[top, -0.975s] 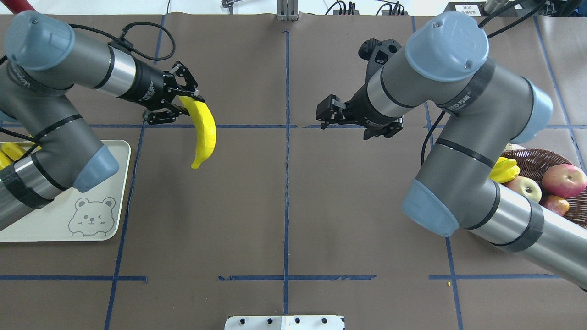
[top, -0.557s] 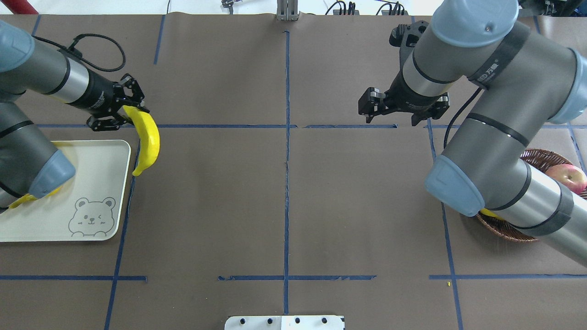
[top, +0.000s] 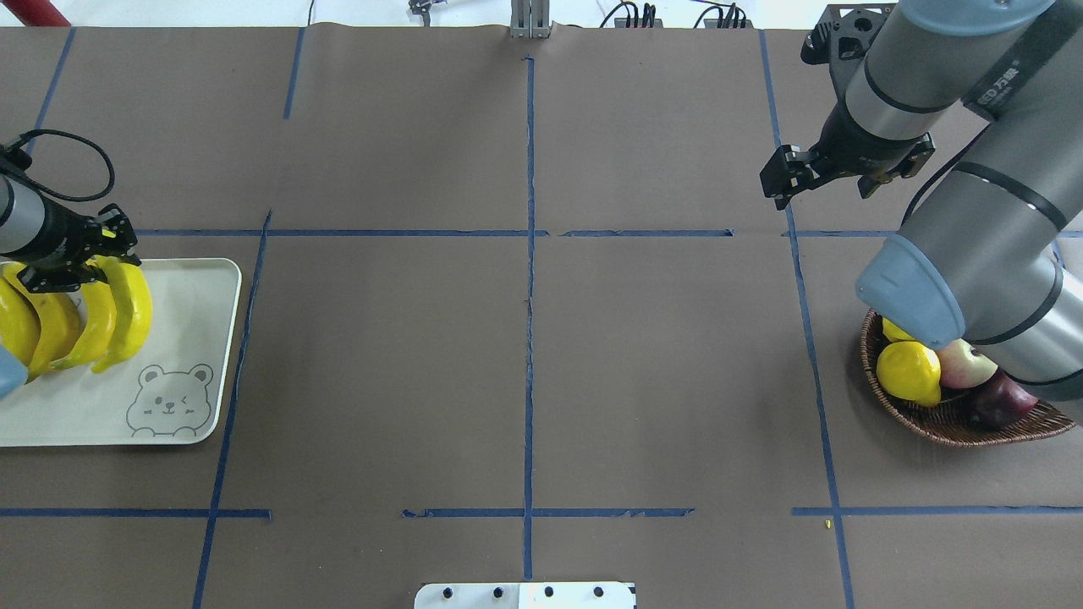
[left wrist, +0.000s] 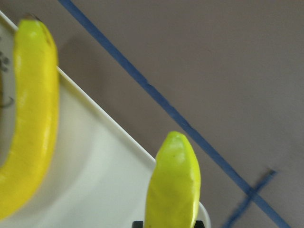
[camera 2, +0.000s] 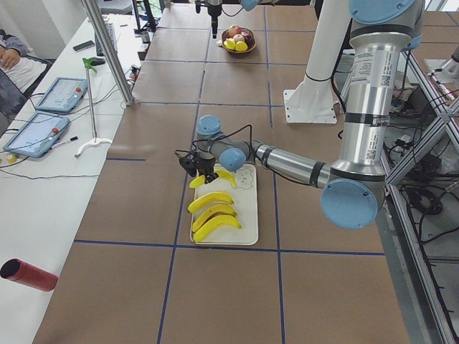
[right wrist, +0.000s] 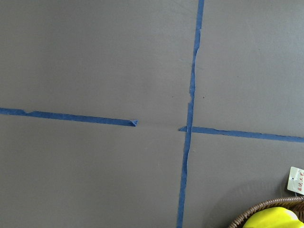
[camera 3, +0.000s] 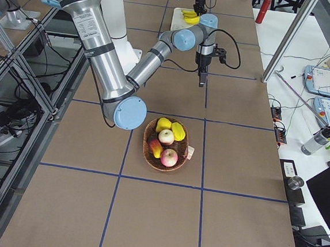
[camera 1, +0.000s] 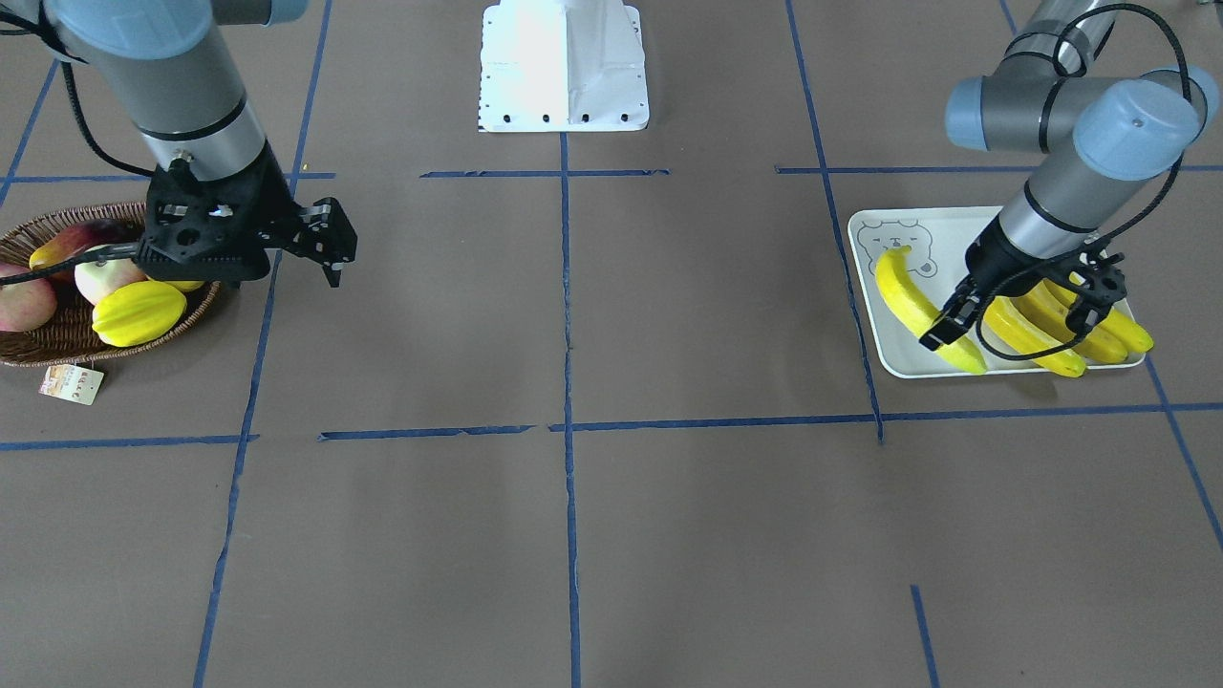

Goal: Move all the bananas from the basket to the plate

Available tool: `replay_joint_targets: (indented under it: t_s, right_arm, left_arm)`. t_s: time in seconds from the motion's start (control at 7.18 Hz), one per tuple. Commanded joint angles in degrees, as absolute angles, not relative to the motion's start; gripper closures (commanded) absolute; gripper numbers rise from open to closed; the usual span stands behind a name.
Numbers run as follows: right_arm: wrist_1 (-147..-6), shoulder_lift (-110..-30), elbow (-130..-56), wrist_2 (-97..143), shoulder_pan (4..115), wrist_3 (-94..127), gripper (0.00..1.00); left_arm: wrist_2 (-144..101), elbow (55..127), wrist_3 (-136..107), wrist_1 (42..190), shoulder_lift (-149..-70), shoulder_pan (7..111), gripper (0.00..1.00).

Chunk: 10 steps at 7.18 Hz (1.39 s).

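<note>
Gripping a long curved bright-yellow banana (top: 131, 313) in the closed left end effector (top: 89, 264) over the pale grey-white rectangular bear-face plate (top: 199, 338), beside three more yellow bananas (top: 51, 326); holding the right end effector (top: 833, 178) wide open and empty, well apart from that plate

I log the bananas (top: 51, 330) as bright yellow; the held banana (left wrist: 173, 185) goes greenish at its tip. Plate (top: 203, 296): pale cream-white, grey line-drawn bear face at its 5 o'clock corner, overhead view. Basket (top: 948, 430): brown woven wicker. Apples (camera 1: 24, 308) red and pale. Table cover (top: 525, 381): brown, gridded with blue tape.
</note>
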<state>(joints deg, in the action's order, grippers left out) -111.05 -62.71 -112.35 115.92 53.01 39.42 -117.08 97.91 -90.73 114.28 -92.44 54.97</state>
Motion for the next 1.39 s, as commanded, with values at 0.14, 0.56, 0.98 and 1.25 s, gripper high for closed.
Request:
replay_joint_targets:
  t_s: [0.14, 0.56, 0.98, 1.25]
  right_arm:
    - [-110.92, -63.19, -112.41, 116.36, 53.44, 37.97, 0.00]
    - [-111.09, -63.90, -113.99, 116.80, 53.44, 38.06, 0.00]
    - [-111.09, -64.07, -113.91, 116.89, 53.70, 37.97, 0.00]
    - [-111.09, -64.68, -113.91, 117.16, 54.75, 37.88, 0.00]
  left_arm:
    - [-113.83, 96.42, -89.82, 114.26, -92.37, 54.58, 1.00]
    - [-113.64, 93.27, -90.35, 114.26, -95.35, 54.58, 1.00]
    - [-113.55, 92.46, -88.69, 114.61, -95.45, 54.75, 0.01]
    - [-114.61, 93.51, -78.27, 114.26, -94.49, 56.33, 0.01]
